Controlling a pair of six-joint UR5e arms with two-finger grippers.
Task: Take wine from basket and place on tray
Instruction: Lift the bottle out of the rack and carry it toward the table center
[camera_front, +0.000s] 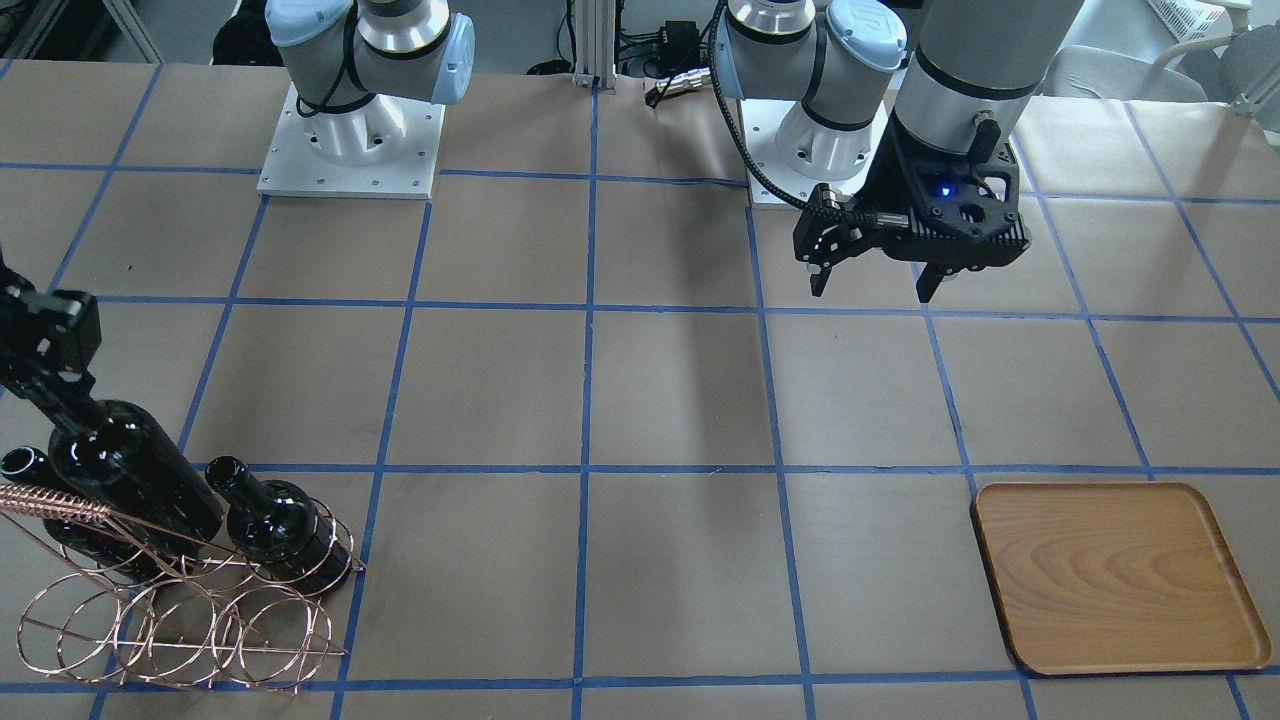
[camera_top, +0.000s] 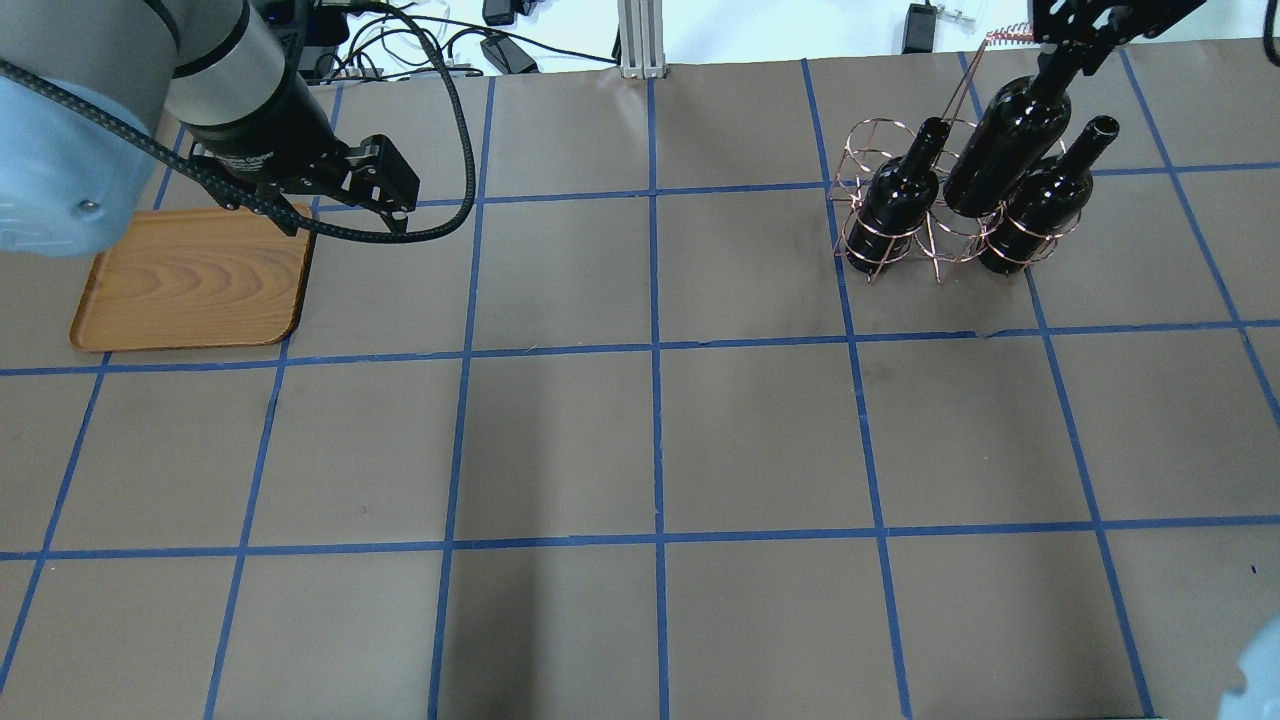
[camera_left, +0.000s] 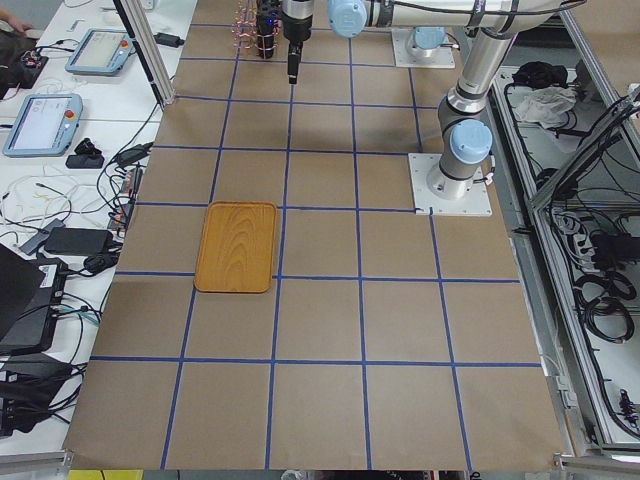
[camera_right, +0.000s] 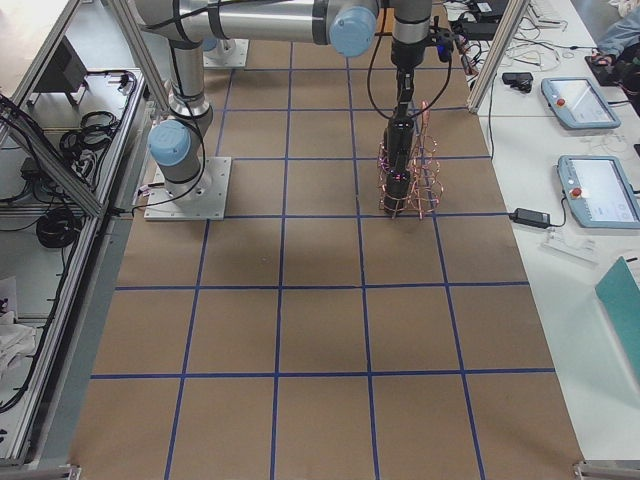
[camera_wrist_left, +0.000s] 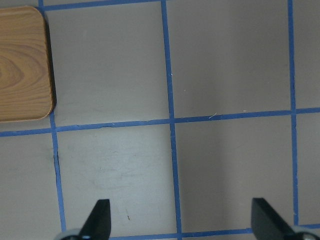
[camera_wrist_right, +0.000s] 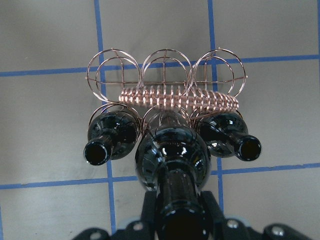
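Observation:
My right gripper (camera_front: 40, 345) is shut on the neck of the middle wine bottle (camera_front: 130, 470), which stands higher than the two other bottles (camera_top: 895, 195) (camera_top: 1040, 210) in the copper wire basket (camera_front: 180, 630). I cannot tell whether its base is clear of the loops. The right wrist view shows the held bottle (camera_wrist_right: 172, 155) in front of the basket's coiled handle (camera_wrist_right: 175, 97). The wooden tray (camera_front: 1120, 580) lies empty at the other end of the table. My left gripper (camera_top: 345, 225) is open and empty above the table beside the tray (camera_top: 190, 280).
The table is brown paper with a blue tape grid. The two arm bases (camera_front: 350, 150) (camera_front: 830, 150) stand at the robot's edge. Cables and a metal post (camera_top: 635, 40) lie along the far edge in the overhead view. Tablets and devices sit on a side bench (camera_left: 60, 120).

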